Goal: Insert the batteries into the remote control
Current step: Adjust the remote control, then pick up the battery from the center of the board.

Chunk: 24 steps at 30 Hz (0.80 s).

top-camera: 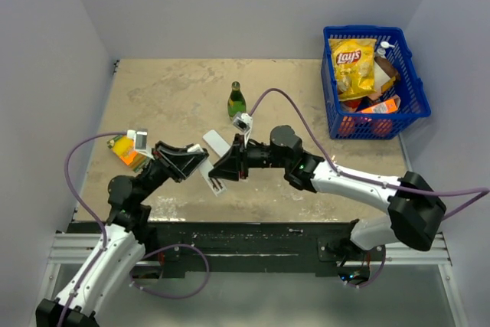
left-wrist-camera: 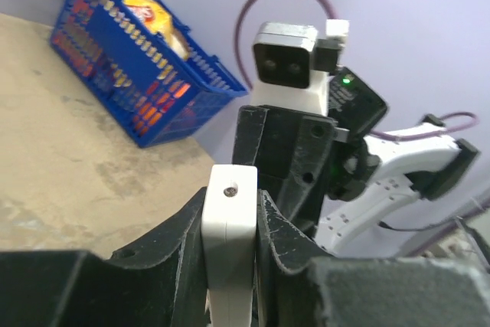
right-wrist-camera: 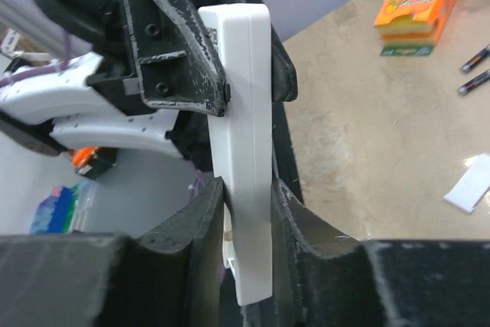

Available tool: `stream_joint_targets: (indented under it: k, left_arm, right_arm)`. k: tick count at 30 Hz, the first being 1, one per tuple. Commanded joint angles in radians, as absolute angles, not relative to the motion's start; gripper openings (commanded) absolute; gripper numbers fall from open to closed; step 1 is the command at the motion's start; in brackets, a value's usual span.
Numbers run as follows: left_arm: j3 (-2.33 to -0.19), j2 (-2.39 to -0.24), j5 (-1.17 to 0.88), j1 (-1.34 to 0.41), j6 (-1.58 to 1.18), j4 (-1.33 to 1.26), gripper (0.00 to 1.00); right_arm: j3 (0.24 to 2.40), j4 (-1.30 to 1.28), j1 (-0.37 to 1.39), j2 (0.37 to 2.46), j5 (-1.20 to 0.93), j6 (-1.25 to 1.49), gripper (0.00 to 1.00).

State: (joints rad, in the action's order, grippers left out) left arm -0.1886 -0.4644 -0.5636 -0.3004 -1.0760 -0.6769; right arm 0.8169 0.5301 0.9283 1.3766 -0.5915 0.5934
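Nearest both wrist cameras, the white remote (right-wrist-camera: pixel 246 112) stands edge-on. My right jaws are clenched on one end and my left jaws on the other, holding it above the table (top-camera: pixel 176 89). Both batteries (right-wrist-camera: pixel 476 57) lie on the table beside an orange box (right-wrist-camera: pixel 421 1), well apart from the remote. A flat white piece (right-wrist-camera: pixel 469 183), perhaps the cover, lies near them. I judge nothing is loaded yet. Next, one arm must let go and fetch a battery.

Probably a robotics lab: plain walls (top-camera: pixel 230 5) box in a beige table (top-camera: pixel 176 89).
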Motion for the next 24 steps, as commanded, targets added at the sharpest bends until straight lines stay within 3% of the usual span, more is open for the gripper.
stream_joint_targets:
  k: [1,2,5,8,15,24]
  left_arm:
    - [-0.372,-0.419,-0.336,-0.299,-0.788,-0.243,0.0]
    - [-0.438,-0.41,-0.29,-0.299,-0.757,-0.113,0.0]
    - [-0.55,-0.397,-0.077,-0.299,-0.657,0.115,0.0]
    - [-0.621,-0.377,0.142,-0.299,-0.598,0.269,0.0]
    - [-0.67,-0.299,0.492,-0.299,-0.476,0.405,0.0]
    - [-0.617,-0.222,0.584,-0.298,-0.408,0.364,0.0]
  right_arm:
    - [0.977,0.346,0.925,1.416,-0.483,0.415,0.35]
    - [1.0,0.315,0.925,1.428,-0.463,0.393,0.45]
    - [1.092,0.201,0.923,1.491,-0.387,0.321,0.64]
    - [1.192,0.109,0.92,1.572,-0.324,0.279,0.72]
    - [1.501,-0.087,0.92,1.858,-0.16,0.21,0.73]
    - [1.9,-0.264,0.926,2.241,-0.002,0.232,0.69]
